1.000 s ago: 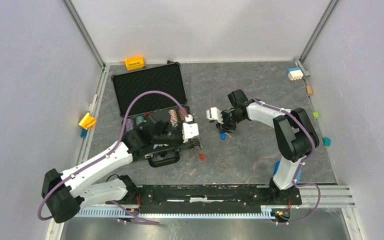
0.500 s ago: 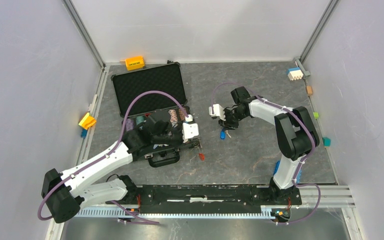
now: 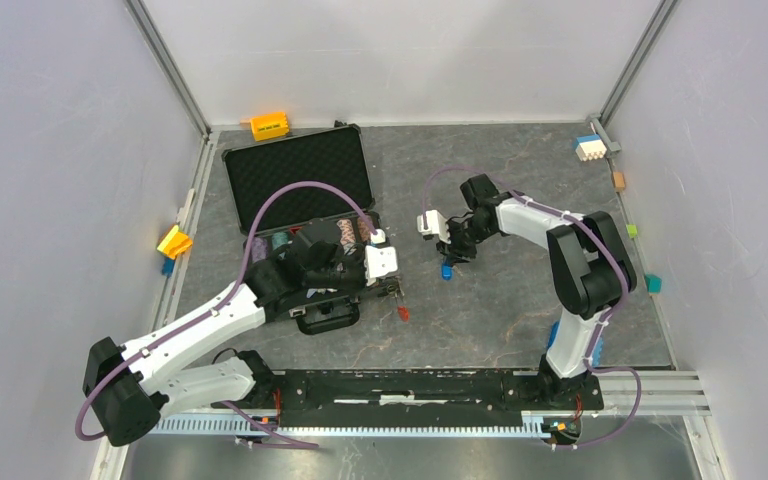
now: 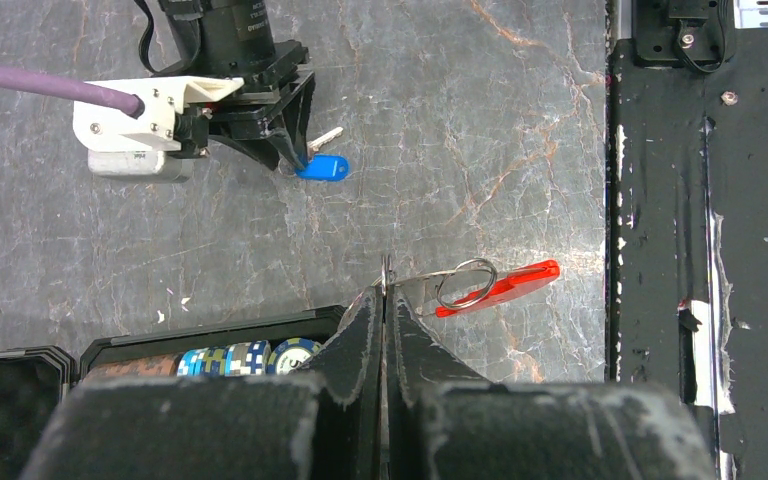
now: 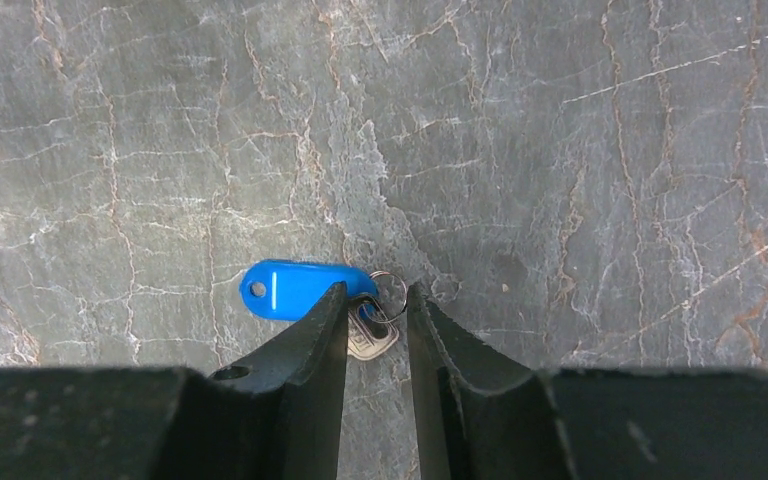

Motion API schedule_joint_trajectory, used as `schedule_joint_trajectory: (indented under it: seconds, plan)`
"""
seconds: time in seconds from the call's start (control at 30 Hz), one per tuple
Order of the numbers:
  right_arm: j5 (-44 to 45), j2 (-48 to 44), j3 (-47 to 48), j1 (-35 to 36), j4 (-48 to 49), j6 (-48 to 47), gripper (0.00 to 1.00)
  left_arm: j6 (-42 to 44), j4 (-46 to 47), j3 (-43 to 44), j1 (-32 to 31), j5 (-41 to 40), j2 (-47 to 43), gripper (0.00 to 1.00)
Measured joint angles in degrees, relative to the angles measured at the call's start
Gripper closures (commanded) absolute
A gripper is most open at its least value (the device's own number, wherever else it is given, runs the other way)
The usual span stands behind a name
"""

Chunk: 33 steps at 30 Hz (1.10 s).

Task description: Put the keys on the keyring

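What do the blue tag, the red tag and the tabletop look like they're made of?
Blue tag: likely plastic, smooth with a glossy highlight. Red tag: likely plastic too, bright uniform colour. Tabletop: looks like dark veined stone, matte; possibly a printed surface.

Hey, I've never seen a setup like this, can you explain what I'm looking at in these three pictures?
These are two robot arms bolted to a table, each ending in a two-finger gripper. The wide picture looks down from above; the other two come from a camera on each wrist. On the table lie an open black case with poker chips and a blue-tagged key. The left gripper is shut on the red-tagged keyring. The right gripper stands open, a finger on either side of the key.
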Motion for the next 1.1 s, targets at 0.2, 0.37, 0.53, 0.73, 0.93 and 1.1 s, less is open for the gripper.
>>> schedule_joint_trajectory:
  seconds: [0.2, 0.37, 0.53, 0.73, 0.93, 1.1]
  plan:
    - [-1.16, 2.36, 2.27, -0.66, -1.77, 0.42, 0.67, 0.00, -0.02, 0.00, 0.00, 0.00, -0.04, 0.98]
    - [-1.79, 3.17, 3.45, -1.66, -2.54, 0.85, 0.67, 0.00, 0.00, 0.00, 0.00, 0.00, -0.20, 0.98]
    - [-2.97, 3.41, 3.87, -2.54, -3.76, 0.94, 0.62, 0.00, -0.02, 0.00, 0.00, 0.00, -0.22, 0.98]
    - [-4.17, 3.98, 5.18, -3.15, -5.22, 1.03, 0.57, 0.00, 0.00, 0.00, 0.00, 0.00, -0.22, 0.98]
    - [-4.83, 5.44, 5.75, -3.69, -5.62, 1.95, 0.53, 0.00, 0.00, 0.00, 0.00, 0.00, -0.22, 0.98]
    - [-5.46, 6.86, 7.54, -4.81, -6.01, 3.30, 0.53, 0.00, 0.00, 0.00, 0.00, 0.00, -0.22, 0.98]
